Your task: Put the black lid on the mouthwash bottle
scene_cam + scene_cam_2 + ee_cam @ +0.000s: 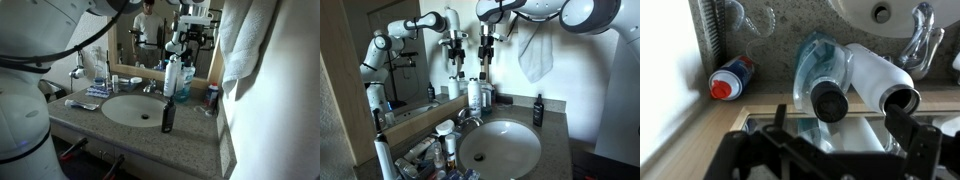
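In the wrist view I look straight down on the mouthwash bottle (pixel 816 68), clear with blue-teal liquid. The black lid (pixel 828 101) sits on its neck. My gripper (pixel 840 114) is open, with its dark fingers on either side of the lid and not touching it. In both exterior views the gripper (pixel 183 47) (pixel 486 50) hangs just above the mouthwash bottle (pixel 187 83) (pixel 486 97), which stands at the back of the counter against the mirror.
A taller white bottle (pixel 873 75) (pixel 172 78) (pixel 474 93) stands touching the mouthwash bottle. A red-capped can (pixel 728 80) (pixel 211 97) stands nearby. A small dark bottle (pixel 168 115) (pixel 538 108) stands by the sink (pixel 132 108). The faucet (pixel 923 40) and a hanging towel (pixel 533 50) are close.
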